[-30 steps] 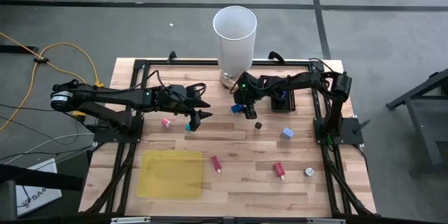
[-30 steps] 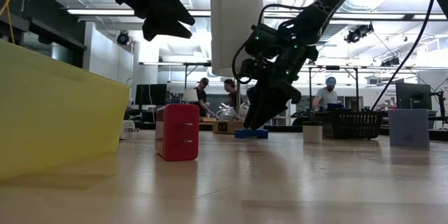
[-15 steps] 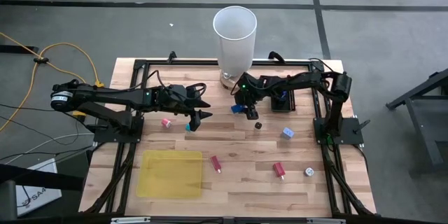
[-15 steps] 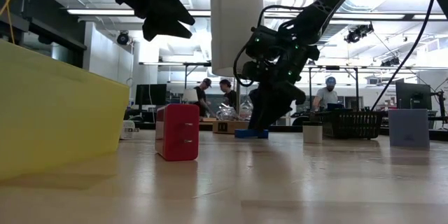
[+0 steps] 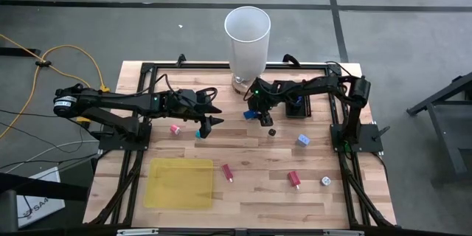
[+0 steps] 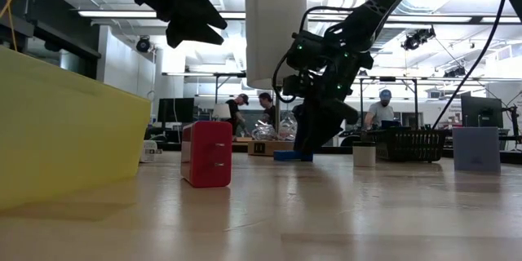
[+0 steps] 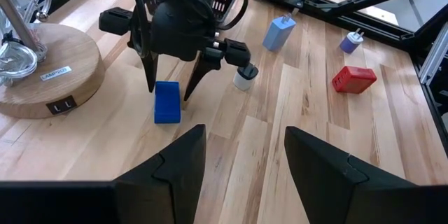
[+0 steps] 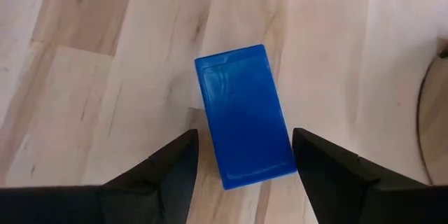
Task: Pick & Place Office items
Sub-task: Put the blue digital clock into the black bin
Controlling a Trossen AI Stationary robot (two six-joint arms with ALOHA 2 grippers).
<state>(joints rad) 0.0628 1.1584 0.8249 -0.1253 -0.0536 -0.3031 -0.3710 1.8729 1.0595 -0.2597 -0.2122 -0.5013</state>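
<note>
From above, right gripper (image 5: 258, 116) hovers over the blue block (image 5: 251, 114), at twelve o'clock on the table. Left wrist: fingers spread, straddling it. Right wrist: block (image 8: 245, 115) between parted fingers, long axis eleven-to-five. Left gripper (image 5: 207, 122) waits, half-parted.

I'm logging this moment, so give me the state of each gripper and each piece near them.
right gripper: open, fingers either side of the blue block
blue block: lying flat on the table, not gripped
left gripper: open, empty
red block: standing upright
white cylinder: upright on its wooden base
</note>
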